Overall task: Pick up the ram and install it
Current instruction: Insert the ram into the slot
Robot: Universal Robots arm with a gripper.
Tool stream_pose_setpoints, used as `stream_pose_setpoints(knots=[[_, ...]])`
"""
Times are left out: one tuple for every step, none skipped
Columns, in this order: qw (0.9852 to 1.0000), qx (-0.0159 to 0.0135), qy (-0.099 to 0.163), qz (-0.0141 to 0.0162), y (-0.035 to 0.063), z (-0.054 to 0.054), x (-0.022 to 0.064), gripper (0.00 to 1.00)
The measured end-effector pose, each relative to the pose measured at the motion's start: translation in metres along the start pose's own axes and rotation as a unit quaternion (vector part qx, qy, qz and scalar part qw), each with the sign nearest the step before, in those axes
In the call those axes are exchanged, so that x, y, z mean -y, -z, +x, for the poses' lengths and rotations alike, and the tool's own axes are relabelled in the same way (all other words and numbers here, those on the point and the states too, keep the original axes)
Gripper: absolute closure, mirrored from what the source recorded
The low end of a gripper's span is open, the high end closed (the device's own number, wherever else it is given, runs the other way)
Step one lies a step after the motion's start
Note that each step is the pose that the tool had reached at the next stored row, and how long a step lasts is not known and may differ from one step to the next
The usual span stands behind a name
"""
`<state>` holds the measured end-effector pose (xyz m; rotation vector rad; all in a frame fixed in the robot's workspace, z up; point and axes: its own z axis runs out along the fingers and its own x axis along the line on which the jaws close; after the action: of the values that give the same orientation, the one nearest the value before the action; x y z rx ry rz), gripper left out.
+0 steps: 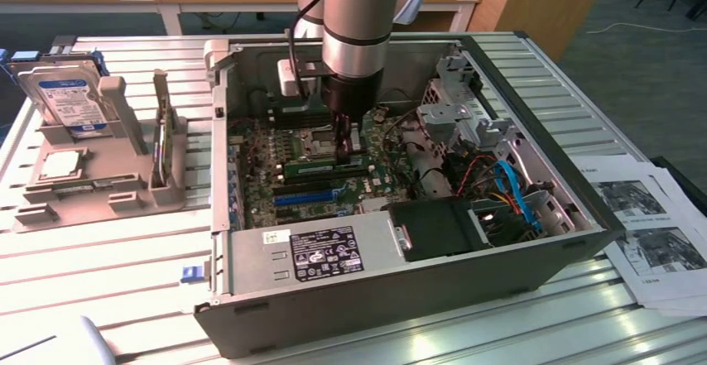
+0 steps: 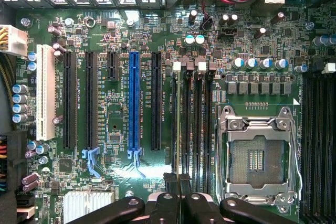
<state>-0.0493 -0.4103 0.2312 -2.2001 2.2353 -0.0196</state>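
Note:
The ram (image 1: pixel 324 167), a narrow green stick with a white label, lies level across the motherboard (image 1: pixel 265 154) inside the open computer case (image 1: pixel 365 266). My gripper (image 1: pixel 353 155) comes straight down from above and is shut on the ram near the end toward the exterior view's right. In the wrist view the gripper (image 2: pixel 177 181) has its black fingers (image 2: pixel 169 188) pressed close together, directly over the row of black memory slots (image 2: pixel 195 129) beside the bare CPU socket (image 2: pixel 257 156). Whether the ram sits in a slot or just above it, I cannot tell.
A bright blue slot (image 1: pixel 305 199) lies just in front of the ram. At the exterior view's left, a grey stand (image 1: pixel 105 187) holds a silver hard drive (image 1: pixel 72 102) and a thin board on edge (image 1: pixel 165 146). Cables (image 1: pixel 511 191) and a drive cage (image 1: pixel 459 104) crowd the case's right.

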Motion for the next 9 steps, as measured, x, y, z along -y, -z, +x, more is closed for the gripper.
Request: stream_pose_setpoints(knots=[[1.0,0.0,0.0,0.0,0.0,0.0,0.0,0.89],[1.0,0.0,0.0,0.0,0.0,0.0,0.0,0.89],[1.0,0.0,-0.001,0.0,0.0,0.0,0.0,0.89],[1.0,0.0,-0.001,0.0,0.0,0.0,0.0,0.89],[1.0,0.0,-0.001,0.0,0.0,0.0,0.0,0.89],[1.0,0.0,-0.001,0.0,-0.0001,0.0,0.0,0.89],[1.0,0.0,-0.001,0.0,-0.0001,0.0002,0.0002,0.89],[1.0,0.0,-0.001,0.0,-0.0001,0.0001,0.0002,0.89],[1.0,0.0,-0.001,0.0,-0.0001,0.0001,0.0002,0.89]])
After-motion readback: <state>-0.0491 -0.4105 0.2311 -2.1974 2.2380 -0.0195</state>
